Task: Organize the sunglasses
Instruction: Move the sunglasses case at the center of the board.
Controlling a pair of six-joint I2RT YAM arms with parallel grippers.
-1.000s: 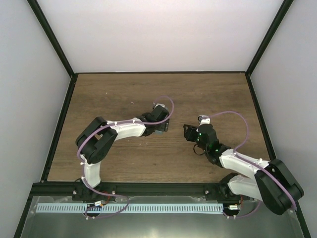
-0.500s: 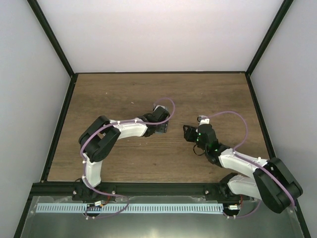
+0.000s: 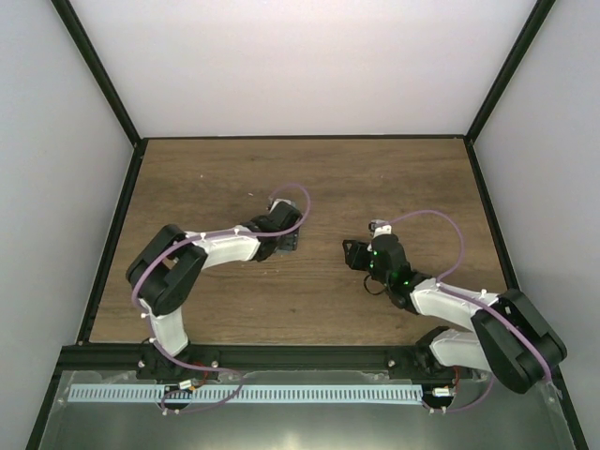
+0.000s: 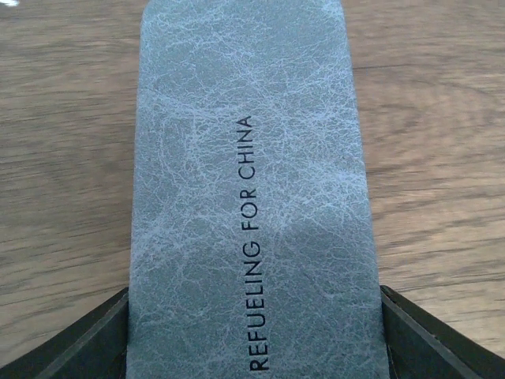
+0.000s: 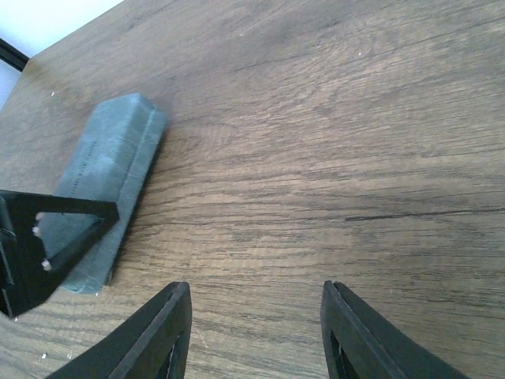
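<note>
**Item: sunglasses case, in the left arm's grasp**

Obscured: in the overhead view the grey-green, leather-textured oblong sunglasses case (image 3: pixel 292 243) is almost wholly covered by the left arm's wrist, and only a grey sliver shows. In the left wrist view the frame cuts off its near end. Its inside is hidden in every view.

Appearance: crackled grey-green surface, rounded corners, and black lettering lengthwise reading "REFUELING FOR CHINA". The right wrist view (image 5: pixel 110 178) shows a seam along its long side.

Location: flat on the dark wood-grain table (image 3: pixel 216 178), near the middle, left of the right arm.

Left gripper (image 4: pixel 254 300): fingers sit against both long sides of the case, clasping it. One black finger (image 5: pixel 31 260) shows across its near end.

Right gripper (image 5: pixel 256 332): fingers spread with nothing between them, low over bare wood and apart from the case.
</note>
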